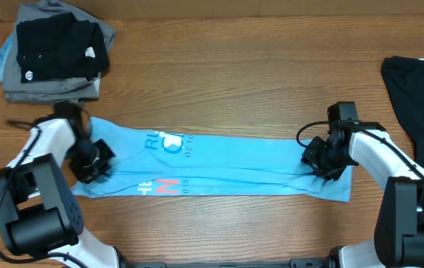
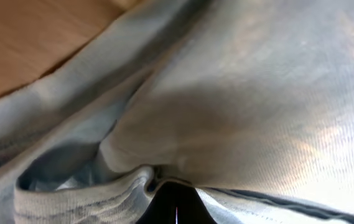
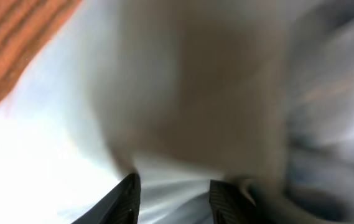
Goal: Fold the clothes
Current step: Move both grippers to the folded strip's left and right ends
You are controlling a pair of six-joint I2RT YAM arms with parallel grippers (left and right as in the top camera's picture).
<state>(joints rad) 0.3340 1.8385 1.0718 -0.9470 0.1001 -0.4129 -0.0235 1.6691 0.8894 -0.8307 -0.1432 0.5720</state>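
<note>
Bunched blue cloth fills the left wrist view: the left tool [image 2: 175, 202] is clamped tight on a gathered fold of the shirt [image 2: 239, 93], at its left end. On the other wrist, the right tool [image 3: 175, 199] stands partly parted, its fingers [image 3: 127, 196] either side of a fan of cloth at the shirt's right end. To me it looks astride the cloth, not pinching it.

From above, the shirt lies as a long flat band across the middle of the tabletop [image 1: 234, 67], lettering up, one tool at each end. I'd guess the lengthwise fold is done and the end-to-end fold comes next. To do it well, the right tool should take every layer before any lifting. Both ends should rise together so the band is taut, and one end should land square on the other.

Farther back, a folded stack [image 1: 55, 48] sits at the left corner and a black garment [image 1: 420, 97] at the right edge.
</note>
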